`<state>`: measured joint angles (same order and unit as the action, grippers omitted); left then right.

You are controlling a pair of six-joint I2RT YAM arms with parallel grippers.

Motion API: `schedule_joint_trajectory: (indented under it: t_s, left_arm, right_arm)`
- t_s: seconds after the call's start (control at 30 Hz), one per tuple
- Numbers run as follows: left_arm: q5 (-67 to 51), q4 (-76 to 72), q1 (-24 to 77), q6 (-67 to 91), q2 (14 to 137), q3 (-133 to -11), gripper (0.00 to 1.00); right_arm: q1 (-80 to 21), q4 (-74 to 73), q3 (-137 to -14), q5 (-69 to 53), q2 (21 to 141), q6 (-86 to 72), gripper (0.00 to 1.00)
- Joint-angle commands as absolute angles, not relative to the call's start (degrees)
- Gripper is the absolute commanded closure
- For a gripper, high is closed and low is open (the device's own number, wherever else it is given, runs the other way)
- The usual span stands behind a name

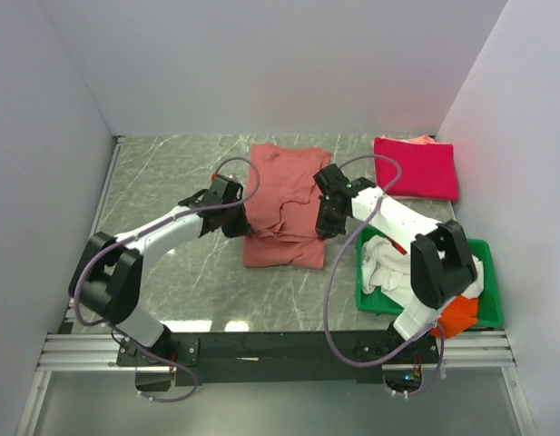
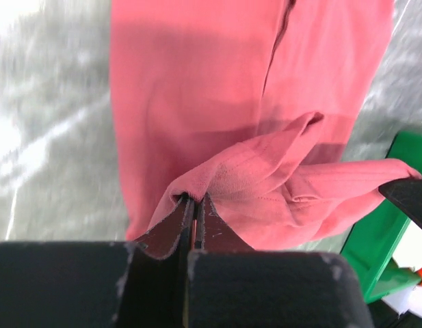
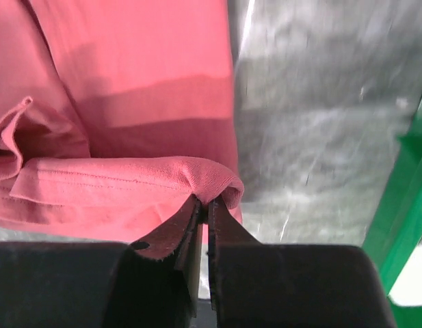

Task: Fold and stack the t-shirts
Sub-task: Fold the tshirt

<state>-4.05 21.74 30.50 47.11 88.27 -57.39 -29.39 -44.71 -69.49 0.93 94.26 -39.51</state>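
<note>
My left fingers [image 2: 191, 217] are pressed together on a bunched edge of the salmon-red shirt [image 1: 281, 177], pinching a fold raised off the layer underneath. My right fingers [image 3: 201, 217] are clamped the same way on a rolled hem at the shirt's opposite side, close to where the cloth ends and bare desk [image 1: 171, 173] begins.

From overhead I see both arms reaching in over the near half of that shirt. It lies partly folded in the middle of the desk, with a rumpled band of cloth lifted between the two grips.

A crimson-pink shirt [image 1: 416, 169] lies folded flat at the far right corner, apart from the salmon one. The green tray [image 1: 363, 291] sits at the near right, just beside the salmon shirt. It holds a white shirt [image 1: 381, 262] and an orange shirt [image 1: 459, 316], both partly hidden by my right arm.
</note>
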Motion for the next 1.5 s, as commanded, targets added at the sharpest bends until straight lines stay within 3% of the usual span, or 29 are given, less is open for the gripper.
schedule_joint_trajectory:
  t_s: [0.0, 0.4, 0.8, 0.83, 0.87, 0.9, 0.93, 1.03, 1.1, 1.27, 1.47]
  left_arm:
    - [-7.1, 18.0, 28.1, 43.2, 91.8, -62.3, 1.00]
    - [-10.9, 19.0, 22.4, 38.7, 105.5, -75.2, 1.00]
    - [-17.1, 22.2, 19.6, 34.9, 116.0, -85.5, 1.00]
    - [-17.4, 22.4, 19.4, 35.0, 116.2, -86.2, 0.98]
    - [-17.5, 22.4, 19.2, 35.2, 116.3, -86.5, 0.90]
    - [-17.4, 22.2, 18.6, 35.9, 115.8, -86.6, 0.85]
    - [-17.0, 22.1, 18.4, 36.2, 115.3, -86.7, 0.71]
    - [-16.2, 21.4, 16.9, 37.3, 112.9, -87.0, 0.44]
    - [-14.9, 21.5, 16.1, 36.8, 110.5, -87.1, 0.36]
    - [-14.1, 22.0, 15.9, 34.0, 105.3, -83.4, 0.30]
    - [-17.6, 21.6, 15.9, 29.8, 98.1, -71.2, 0.29]
  right_arm:
    - [-27.3, -45.4, -76.1, 2.1, 98.4, -35.6, 1.00]
    - [-23.6, -49.6, -92.1, 1.7, 113.5, -31.6, 1.00]
    - [-21.8, -52.6, -100.3, 0.6, 120.7, -30.5, 1.00]
    - [-21.6, -52.8, -101.0, 0.3, 121.0, -30.3, 0.99]
    - [-21.4, -53.2, -101.8, 0.2, 121.5, -30.3, 0.93]
    - [-21.3, -53.4, -103.4, -1.6, 121.9, -30.1, 0.78]
    - [-21.1, -53.7, -104.5, -2.2, 122.1, -29.9, 0.63]
    - [-20.8, -54.0, -107.6, -3.3, 121.5, -30.1, 0.51]
    - [-20.6, -53.8, -108.4, -3.5, 119.8, -30.4, 0.48]
    - [-20.6, -51.3, -102.8, -4.3, 114.4, -31.3, 0.47]
    - [-21.4, -42.8, -82.6, -8.6, 101.5, -33.9, 0.47]
